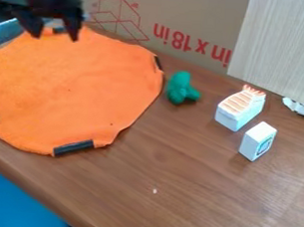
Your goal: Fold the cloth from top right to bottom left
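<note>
Flatly spread orange cloth (70,88), soft, roundish, dark edge strip (73,147), wood-grained table (175,187), gripper (53,33) wide open, empty.

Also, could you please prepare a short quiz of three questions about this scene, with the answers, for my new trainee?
1. True or false: the green toy lies beside the orange cloth, not on it.
2. The strips at the cloth's edge are: A) red, B) black, C) yellow.
3. Fill in: the gripper is in the picture's upper ____ corner.

Key: 1 true; 2 B; 3 left.
</note>
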Controlling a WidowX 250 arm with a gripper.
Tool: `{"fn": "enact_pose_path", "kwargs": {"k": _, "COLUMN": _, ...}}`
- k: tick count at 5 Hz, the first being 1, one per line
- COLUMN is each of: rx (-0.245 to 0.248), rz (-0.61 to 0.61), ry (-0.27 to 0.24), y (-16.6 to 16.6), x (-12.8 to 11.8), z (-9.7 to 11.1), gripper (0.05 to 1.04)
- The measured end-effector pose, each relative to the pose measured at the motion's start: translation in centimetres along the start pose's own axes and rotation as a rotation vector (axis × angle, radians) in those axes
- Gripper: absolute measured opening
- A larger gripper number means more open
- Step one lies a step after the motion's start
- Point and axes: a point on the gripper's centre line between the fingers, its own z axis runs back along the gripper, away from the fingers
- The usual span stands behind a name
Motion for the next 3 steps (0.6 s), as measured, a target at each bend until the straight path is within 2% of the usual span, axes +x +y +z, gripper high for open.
{"fn": "enact_pose_path", "kwargs": {"k": 2, "rx": 0.158, "rz": 0.043, "ry": 0.046, "y": -4.6, "x": 1.3, "z": -2.7, "gripper": 1.001}}
{"fn": "enact_pose_path", "kwargs": {"k": 3, "rx": 0.188, "rz": 0.082, "ry": 0.068, "y": -6.3, "x": 2.4, "z": -3.9, "gripper": 1.001}}
